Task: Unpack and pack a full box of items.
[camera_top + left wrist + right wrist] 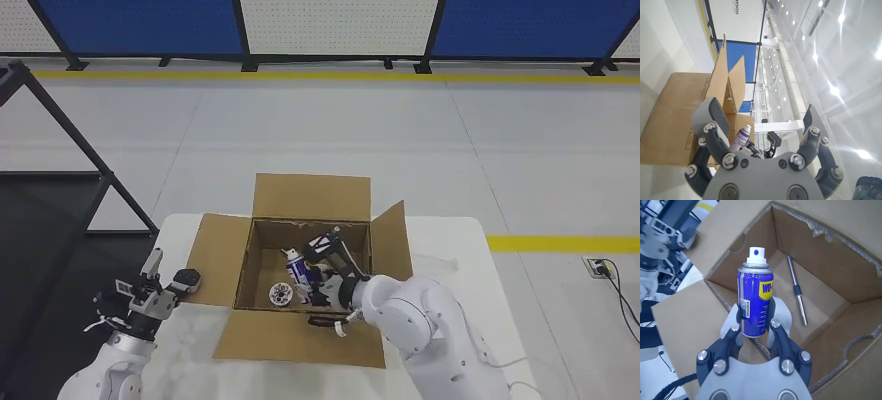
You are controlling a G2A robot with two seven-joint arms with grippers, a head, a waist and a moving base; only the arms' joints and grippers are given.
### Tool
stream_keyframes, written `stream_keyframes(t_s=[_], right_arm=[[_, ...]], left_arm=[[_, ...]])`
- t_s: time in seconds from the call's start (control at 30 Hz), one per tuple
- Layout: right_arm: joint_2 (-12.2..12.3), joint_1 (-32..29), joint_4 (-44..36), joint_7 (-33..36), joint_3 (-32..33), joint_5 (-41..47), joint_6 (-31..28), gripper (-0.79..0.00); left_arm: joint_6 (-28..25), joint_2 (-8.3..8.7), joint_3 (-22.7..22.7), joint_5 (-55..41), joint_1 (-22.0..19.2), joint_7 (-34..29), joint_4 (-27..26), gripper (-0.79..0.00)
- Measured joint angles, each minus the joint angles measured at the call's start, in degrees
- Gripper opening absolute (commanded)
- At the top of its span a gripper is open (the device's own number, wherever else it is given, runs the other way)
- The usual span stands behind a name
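we hold the spray can (755,291) clamped in the right gripper (754,308) over the open box (810,256). the left gripper (762,108) waits beside the box, jaws apart and empty. we judge unpacking partly done: a metal rod (797,291) lies inside, and repacking is not yet begun.

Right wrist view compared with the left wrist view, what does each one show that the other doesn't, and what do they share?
Right wrist view: the inside of the box, with a metal rod lying on its floor, and the right gripper shut on the blue spray can. Left wrist view: the left gripper, open and holding nothing, the box's outer wall, and a dark object at the picture's edge. Both: the cardboard box and the spray can, which the left wrist view sees farther off, beside a box flap.
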Motion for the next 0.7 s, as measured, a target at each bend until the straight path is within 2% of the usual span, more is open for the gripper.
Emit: stream_keyframes(t_s=[0.3, 0.57, 0.7], right_arm=[[2.44, -11.17, -16.39, -1.56, 11.4, 9.07, -7.8, -0.785], [4.71, -27.1, -31.78, -3.88, 27.04, 17.41, -13.33, -0.785], [5.27, -35.27, -35.24, -7.64, 35.09, 21.73, -13.16, -0.785]], left_arm=[[-3.79, -0.13, -1.95, -9.42, -0.5, -6.11, -1.1, 0.0], [1.28, 0.01, -4.54, -22.96, -2.19, -14.47, 0.21, 0.0], [3.85, 0.05, -5.02, -27.16, -3.1, -17.24, 0.99, 0.0]])
